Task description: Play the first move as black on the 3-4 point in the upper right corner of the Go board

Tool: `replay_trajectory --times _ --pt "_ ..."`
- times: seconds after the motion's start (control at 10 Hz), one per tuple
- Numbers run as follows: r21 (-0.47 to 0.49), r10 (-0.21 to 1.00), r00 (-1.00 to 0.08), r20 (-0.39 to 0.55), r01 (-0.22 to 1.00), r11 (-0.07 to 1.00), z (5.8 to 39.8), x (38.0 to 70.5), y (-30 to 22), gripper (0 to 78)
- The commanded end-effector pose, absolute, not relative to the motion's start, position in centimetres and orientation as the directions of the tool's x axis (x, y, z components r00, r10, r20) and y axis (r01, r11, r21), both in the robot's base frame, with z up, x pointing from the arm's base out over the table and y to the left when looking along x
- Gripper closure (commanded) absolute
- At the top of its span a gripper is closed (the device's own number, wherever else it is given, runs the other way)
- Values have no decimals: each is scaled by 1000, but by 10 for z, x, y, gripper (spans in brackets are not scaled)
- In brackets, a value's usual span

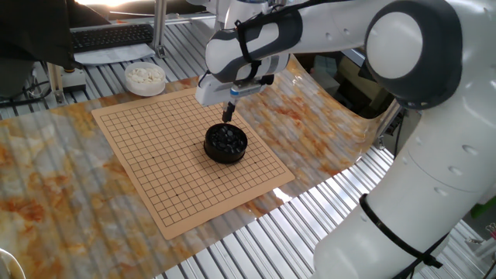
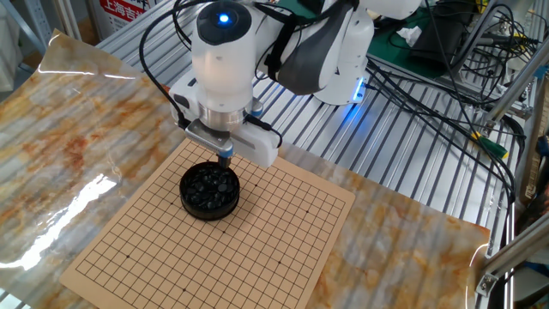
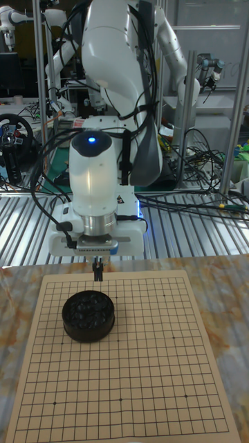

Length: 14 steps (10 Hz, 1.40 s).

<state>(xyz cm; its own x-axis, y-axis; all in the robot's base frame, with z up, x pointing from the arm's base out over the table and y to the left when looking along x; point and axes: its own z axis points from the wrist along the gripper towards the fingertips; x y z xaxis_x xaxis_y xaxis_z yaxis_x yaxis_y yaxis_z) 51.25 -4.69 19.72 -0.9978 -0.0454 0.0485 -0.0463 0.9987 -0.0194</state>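
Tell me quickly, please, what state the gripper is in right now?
Gripper: fingers look close together above the far rim of the black bowl; whether they hold a stone cannot be told.

I see a round white bowl of white stones (image 1: 145, 77) well beyond the tool, beside a dark keyboard (image 1: 111, 35).

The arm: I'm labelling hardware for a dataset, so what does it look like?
A glossy white arm with rounded shells and black joint bands. A blue light glows on its wrist, black cables loop alongside, and the gripper is small and dark under a white housing.
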Motion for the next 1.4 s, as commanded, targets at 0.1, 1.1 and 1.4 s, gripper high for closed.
replay_trajectory --times 0.1,1.1,1.4 --pt "-29 -70 -997 39 -71 997 189 519 -57 776" --pt "2 -88 -995 40 -88 996 168 514 -75 776" --pt "55 -156 -983 99 -151 987 168 514 -75 776"
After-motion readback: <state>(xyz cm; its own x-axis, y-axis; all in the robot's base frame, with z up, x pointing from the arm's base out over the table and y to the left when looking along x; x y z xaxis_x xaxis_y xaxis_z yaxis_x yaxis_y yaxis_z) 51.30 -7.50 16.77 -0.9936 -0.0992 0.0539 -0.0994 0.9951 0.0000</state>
